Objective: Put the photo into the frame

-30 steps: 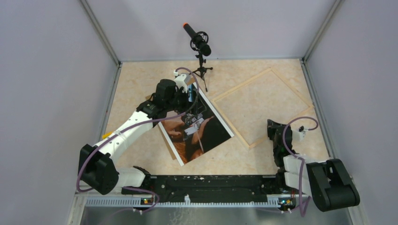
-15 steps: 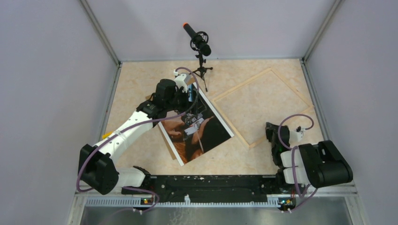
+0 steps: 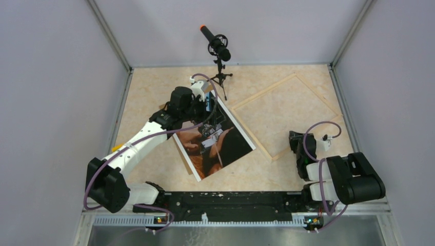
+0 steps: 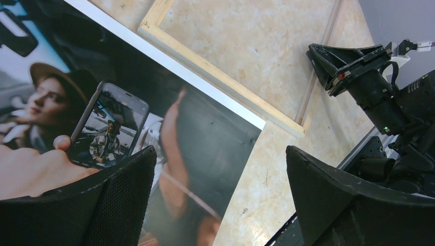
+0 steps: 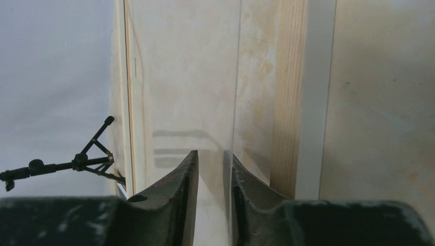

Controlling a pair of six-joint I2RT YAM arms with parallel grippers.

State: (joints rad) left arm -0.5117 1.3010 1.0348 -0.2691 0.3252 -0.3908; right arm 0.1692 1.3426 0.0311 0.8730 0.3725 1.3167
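Pale grey walls close in a beige marbled surface (image 3: 154, 92); a microphone (image 3: 218, 48) stands on its little tripod at the far edge; the photo (image 3: 225, 146) lies flat and face up at centre, turned at an angle, its dark picture showing a woman in a hat and a phone held in a hand; just to its right the frame (image 3: 264, 92) lies flat with a clear sheet in it, its left rail running beside the photo's white margin; the left gripper (image 4: 220, 154) hovers over the photo, fingers spread wide and holding nothing; the right gripper (image 5: 211, 154) sits low by the frame's near rail, fingers drawn almost together, a thin slit between them, nothing pinched.
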